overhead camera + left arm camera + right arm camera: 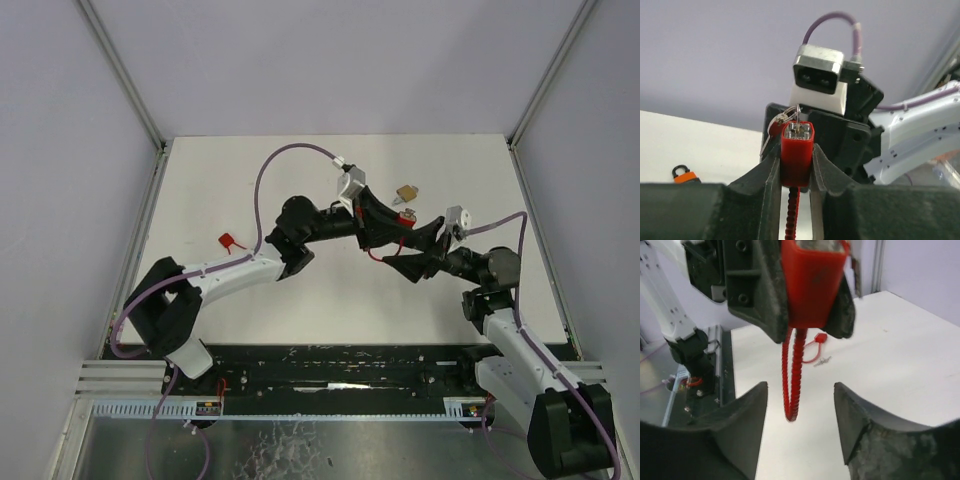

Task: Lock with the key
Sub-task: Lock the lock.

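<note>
Pale lilac walls close a white table (pixel 250 190) on three sides. At the left a small red tag (pixel 230 241) lies on the table, well apart from the work.

Toward the middle, the left gripper (pixel 796 167) is clenched on the red padlock (pixel 797 155), one finger on each broad side. The padlock is therefore in the air above the middle of the table, not resting on it. I judge it is held like this so that its body cannot turn while the key (pixel 798 122) is worked. The long axis of the body is about upright. The keyed end points up, with a ring (pixel 790 114) there, and the red cable (pixel 791 382) hangs down in a loop toward the table. Whether the cable is latched I cannot tell.

Behind the grippers, a brass-coloured padlock (pixel 406 192) sits on the table.

At the right, the right gripper (pixel 800 390) is released. Its fingers stand apart under the body, on either side of the cable without touching it.
</note>
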